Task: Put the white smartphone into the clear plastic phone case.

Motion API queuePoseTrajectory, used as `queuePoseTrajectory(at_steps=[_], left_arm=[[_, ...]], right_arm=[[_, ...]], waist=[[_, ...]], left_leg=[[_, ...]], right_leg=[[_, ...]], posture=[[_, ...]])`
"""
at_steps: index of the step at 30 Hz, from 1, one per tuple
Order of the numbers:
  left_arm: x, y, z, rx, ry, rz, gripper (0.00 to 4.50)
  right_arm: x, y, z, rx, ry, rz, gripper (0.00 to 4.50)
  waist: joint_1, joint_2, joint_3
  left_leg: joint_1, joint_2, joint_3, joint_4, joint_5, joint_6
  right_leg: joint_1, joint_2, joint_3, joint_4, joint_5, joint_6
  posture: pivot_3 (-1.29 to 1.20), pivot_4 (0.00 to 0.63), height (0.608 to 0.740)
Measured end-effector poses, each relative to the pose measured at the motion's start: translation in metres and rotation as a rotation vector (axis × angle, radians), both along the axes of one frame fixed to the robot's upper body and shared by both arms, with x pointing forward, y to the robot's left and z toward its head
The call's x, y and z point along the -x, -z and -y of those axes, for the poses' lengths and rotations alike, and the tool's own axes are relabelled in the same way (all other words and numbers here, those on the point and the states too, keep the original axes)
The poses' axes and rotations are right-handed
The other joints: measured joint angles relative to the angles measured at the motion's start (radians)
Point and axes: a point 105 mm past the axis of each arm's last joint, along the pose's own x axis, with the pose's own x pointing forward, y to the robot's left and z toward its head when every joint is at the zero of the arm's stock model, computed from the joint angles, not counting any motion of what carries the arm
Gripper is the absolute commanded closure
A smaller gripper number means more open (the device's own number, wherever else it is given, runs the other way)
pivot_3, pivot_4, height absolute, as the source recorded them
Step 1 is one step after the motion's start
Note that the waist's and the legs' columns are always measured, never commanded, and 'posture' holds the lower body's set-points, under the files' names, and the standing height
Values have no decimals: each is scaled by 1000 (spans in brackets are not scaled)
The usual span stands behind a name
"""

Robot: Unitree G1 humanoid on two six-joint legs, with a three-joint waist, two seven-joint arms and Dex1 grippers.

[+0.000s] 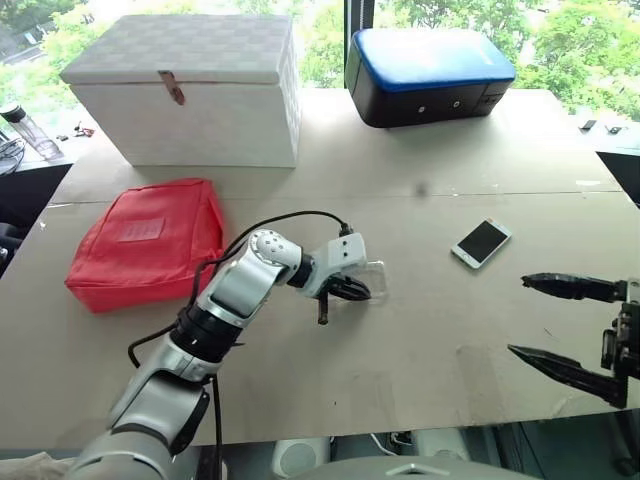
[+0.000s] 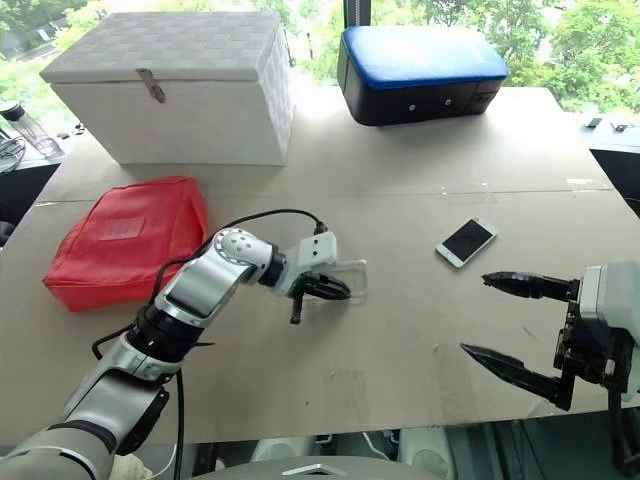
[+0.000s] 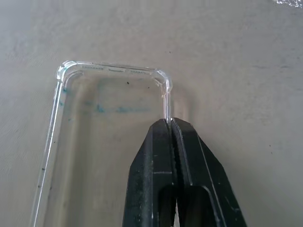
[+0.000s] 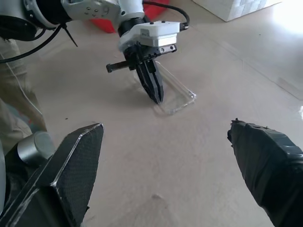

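Centrally, left end effector (image 3: pixel 169 124) pinching clear plastic phone case (image 3: pixel 99 142) rim

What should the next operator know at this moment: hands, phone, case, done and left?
Left hand: fingers shut on the side rim of the case, near one corner.
Right hand: open, empty, hanging over the table's near right edge.
Case: lying on the table near the middle, open side up, nothing in it.
Phone: flat on the table, screen up, to the right of the case and farther back, apart from both hands.
Done: case gripped.
Left: pick up the phone, probably with the right hand, and seat it in the case.
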Motion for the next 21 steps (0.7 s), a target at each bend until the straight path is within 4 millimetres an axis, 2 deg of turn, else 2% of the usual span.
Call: queuePoseTrajectory(at_steps=[2, 3, 5, 6, 7, 10, 12, 14, 16, 19, 21], left_arm=[[-2, -1, 1, 11, -5, 13, 2257], [-4, -4, -1, 25, -16, 24, 1642], [-6, -9, -5, 52, -36, 31, 816], [-7, -14, -11, 92, -58, 27, 332], [-7, -22, -16, 136, -77, 30, 43], [-3, -39, -24, 214, -89, 62, 43], [4, -54, -32, 285, -110, 99, 43], [11, -70, -32, 362, -114, 133, 43], [14, -82, -34, 413, -126, 165, 43], [18, -108, -38, 508, -135, 226, 43], [21, -115, -40, 532, -130, 245, 43]], right_arm=[[-7, 0, 0, 11, 41, 24, 0], [-16, 5, 3, 32, 113, 27, 0], [-25, 11, 6, 40, 185, 8, 0], [-32, 14, 6, 17, 232, -24, 0], [-42, 17, 8, -42, 301, -53, 0], [-61, 25, 14, -94, 433, -69, 0], [-84, 31, 14, -120, 576, -25, 0], [-106, 40, 13, -132, 722, -9, 0], [-116, 48, 8, -116, 793, -24, 0], [-141, 61, -5, -68, 1012, -112, 0], [-145, 69, -11, -52, 1048, -194, 0]], waist=[[-1, 0, 0], [-2, 0, 0], [-2, 0, 0], [-5, 0, 0], [-8, -1, 0], [-7, 0, 1], [-8, 0, 0], [-9, 2, 1], [-7, 1, 1], [-20, 2, 1], [-17, 2, 0]], left_leg=[[0, 0, 0, 0, 0, 0], [0, 0, 0, 0, 0, 0], [0, 0, 0, 0, 0, -1], [0, 0, 1, 0, 2, -3], [0, 0, 0, 0, 3, -5], [0, 0, 0, 0, 3, -5], [-1, 1, 0, 0, 3, -5], [-1, -1, 1, -1, 3, -5], [-1, -1, 1, 0, 3, -6], [-1, -1, 1, -1, 5, -8], [-1, -1, 1, -1, 5, -8]], right_leg=[[0, 0, 0, 0, 0, 0], [0, 0, 0, 0, 0, 0], [-1, -1, 0, 0, 0, 0], [-1, -1, 1, 0, 0, 0], [0, -3, 1, 0, 0, 0], [-1, -3, 1, 0, 0, 0], [-1, -2, 1, 0, 0, 0], [-1, -1, 1, 0, 0, 0], [-1, -1, 1, 0, 0, 0], [-2, -1, 2, 1, 0, 0], [-1, 0, 0, 1, 2, -4]], posture=[[0, 150, 740], [0, 150, 740], [0, 150, 740], [0, 150, 740], [0, 150, 740], [0, 150, 740], [0, 150, 740], [0, 150, 740], [0, 150, 740], [0, 150, 740], [0, 150, 740]])
